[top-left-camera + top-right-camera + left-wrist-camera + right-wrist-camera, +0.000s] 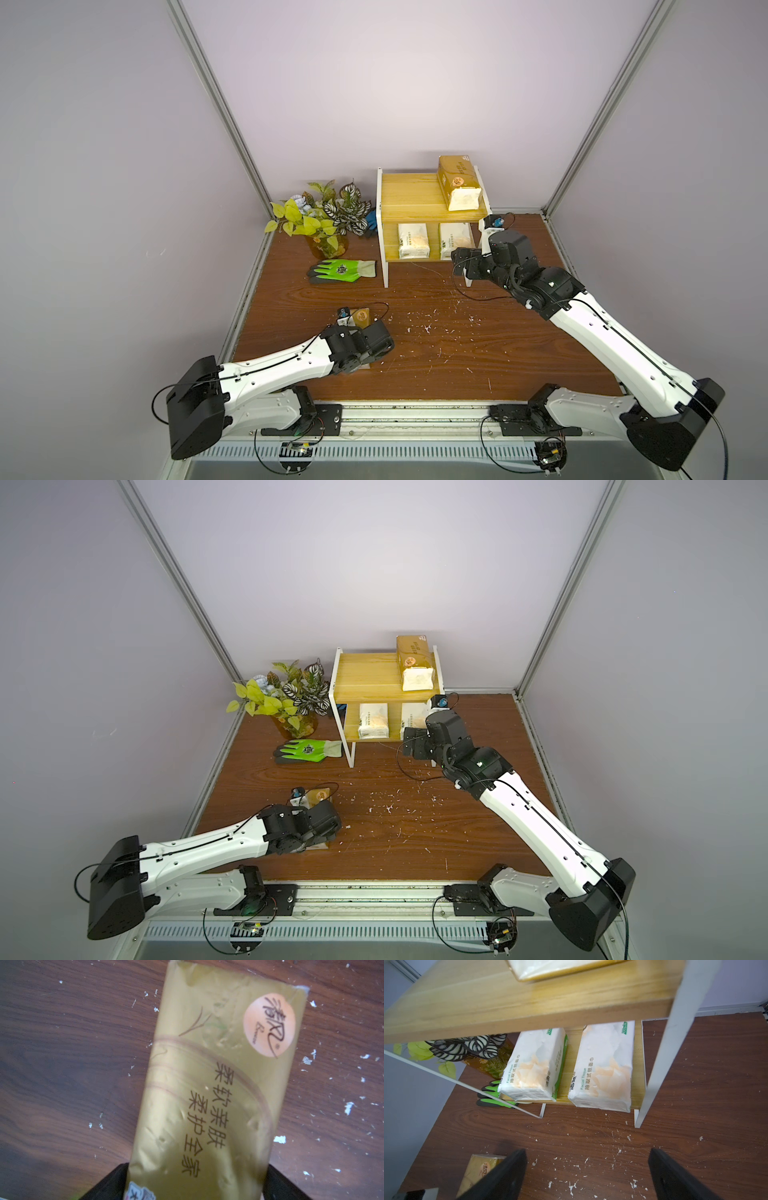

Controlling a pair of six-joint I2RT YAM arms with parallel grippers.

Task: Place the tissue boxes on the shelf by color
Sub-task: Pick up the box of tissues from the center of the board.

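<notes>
Shelf [365, 675] at rear of counter [395, 854]; gold pack [415, 667] on top tier, R end; 2 white packs on lower tier, L white pack [373, 721] in clear view, R white pack [411, 715] partly behind R pincer [412, 744]; 2nd gold pack [319, 796] flat on counter front-L, mostly under L pincer [318, 825], jaws hidden; plant [286, 700] and green glove [307, 751] L of shelf; white flecks [390, 808] mid-counter.

Upper board [407, 195] is free beside 1 gold pack [459, 183]; 2 white packs [412, 245] [455, 239] crowd the lower tier [392, 249].
</notes>
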